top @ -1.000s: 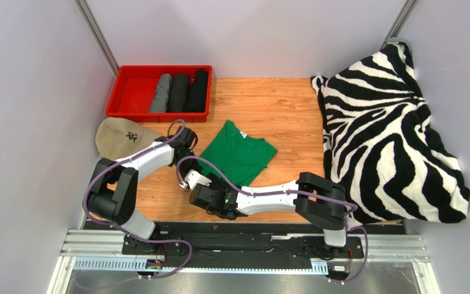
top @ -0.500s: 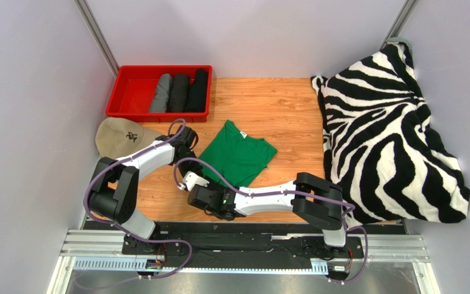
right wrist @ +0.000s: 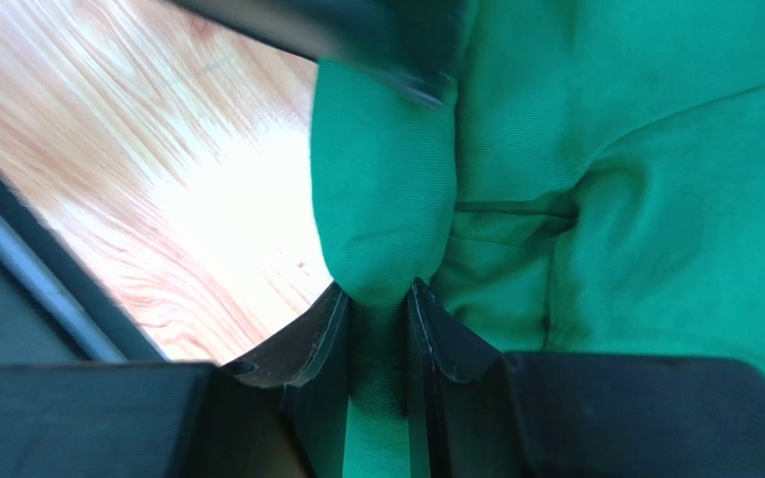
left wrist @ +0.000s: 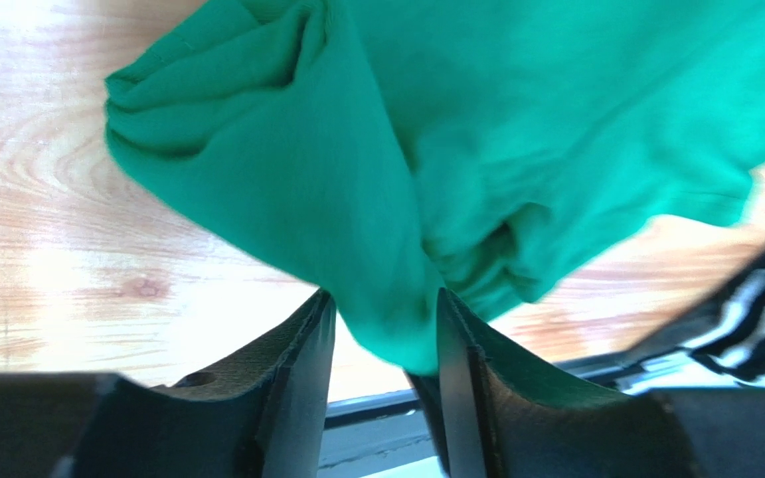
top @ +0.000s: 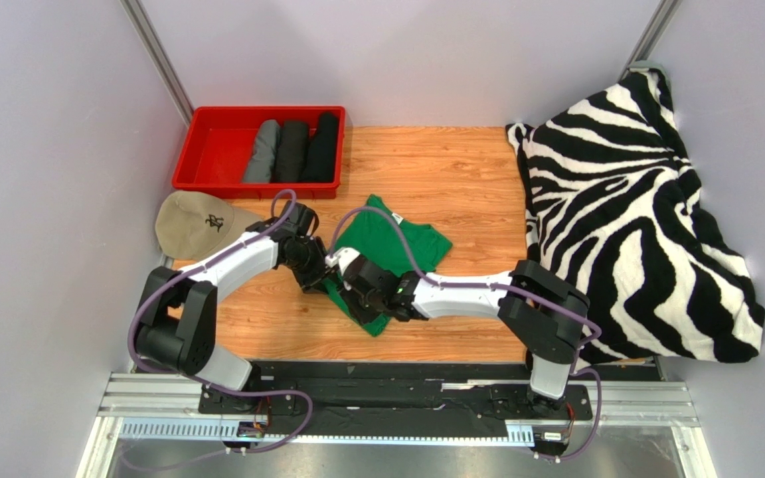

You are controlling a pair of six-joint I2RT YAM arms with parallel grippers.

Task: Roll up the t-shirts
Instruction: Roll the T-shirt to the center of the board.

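Note:
The bright green t-shirt [top: 406, 247] lies on the wooden table, its near-left edge bunched up. My right gripper [top: 350, 275] is at that edge, shut on a fold of the green t-shirt [right wrist: 386, 229] pinched between its fingers [right wrist: 379, 291]. My left gripper [top: 314, 273] is right beside it. It stands open [left wrist: 383, 299]; a hanging fold of the green t-shirt [left wrist: 357, 179] dips between its fingers and touches only the right one. A grey rolled t-shirt [top: 262, 151] and two black rolled t-shirts [top: 293, 149] lie side by side in the red bin [top: 215, 149].
A beige cap [top: 192, 224] lies left of the left arm. A zebra-striped blanket [top: 626, 209] is heaped along the right side. Grey walls close in the table on three sides. The arms' base rail [top: 396, 403] runs along the near edge.
My right gripper closed on a fold at the shirt's near-left edge. The left gripper's jaws widened. The shirt's near corner is now bunched.

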